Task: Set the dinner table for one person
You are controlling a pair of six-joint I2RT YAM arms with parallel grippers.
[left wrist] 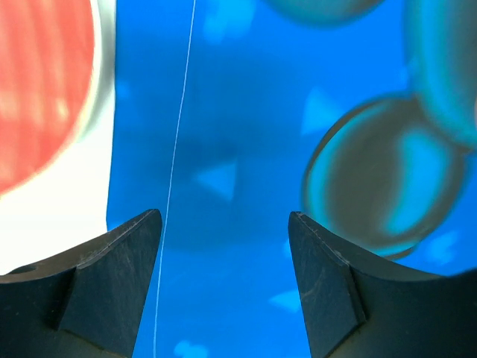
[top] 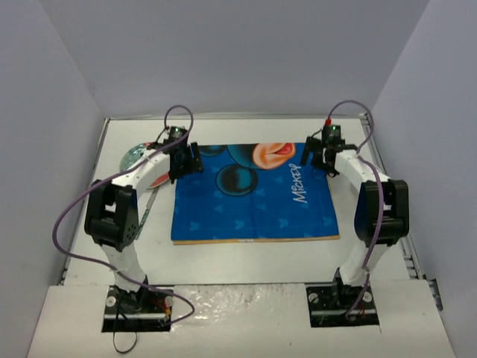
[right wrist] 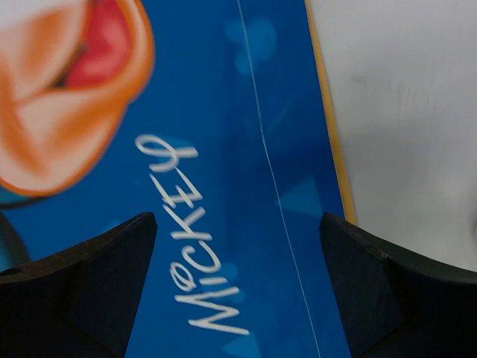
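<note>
The white dinner table (top: pixel 253 257) carries a blue Mickey-print placemat (top: pixel 253 209) at its middle. My left gripper (top: pixel 186 164) is open and empty above the mat's far left corner. In the left wrist view its jaws (left wrist: pixel 225 224) stand wide apart over the blue mat (left wrist: pixel 223 134), with bare table (left wrist: pixel 52 224) at the left. My right gripper (top: pixel 317 158) is open and empty above the mat's far right corner. In the right wrist view its jaws (right wrist: pixel 238 224) straddle the "Mickey" lettering (right wrist: pixel 194 246), with the mat's yellow edge and bare table (right wrist: pixel 410 112) at the right.
A red and white round dish (top: pixel 158 177) lies left of the mat, partly under my left arm; it also shows in the left wrist view (left wrist: pixel 37 97). The dish's far part is greenish. A thin pale utensil (top: pixel 147 209) lies by the left arm. Grey walls enclose the table.
</note>
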